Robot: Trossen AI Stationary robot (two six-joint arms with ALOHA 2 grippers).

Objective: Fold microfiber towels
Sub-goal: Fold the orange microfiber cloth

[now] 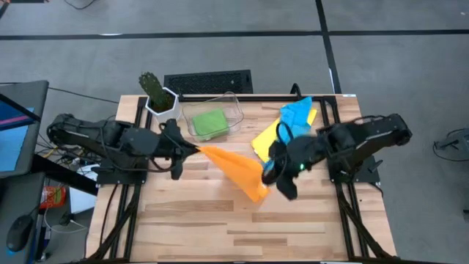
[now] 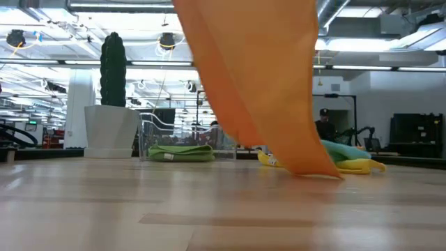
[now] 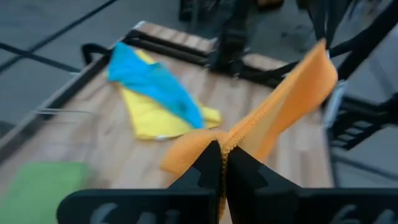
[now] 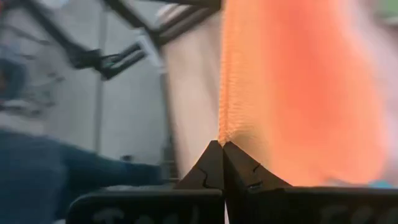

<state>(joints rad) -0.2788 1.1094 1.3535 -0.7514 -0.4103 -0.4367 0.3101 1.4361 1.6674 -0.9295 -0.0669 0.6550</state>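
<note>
The floppy orange microfiber towel (image 1: 233, 169) hangs mid-table between the left gripper (image 1: 192, 149) and right gripper (image 1: 268, 174), each pinched on a corner; light, limp, non-slippery, so corners probably suit best.

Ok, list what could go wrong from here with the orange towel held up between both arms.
1. Both the left gripper and the right gripper pinch only the thin edge of the orange towel; a tug could pull it free.
2. Its hanging lower edge is above the table close to the yellow towel and the light blue towel, so lowering it might snag or shift that pile.
</note>
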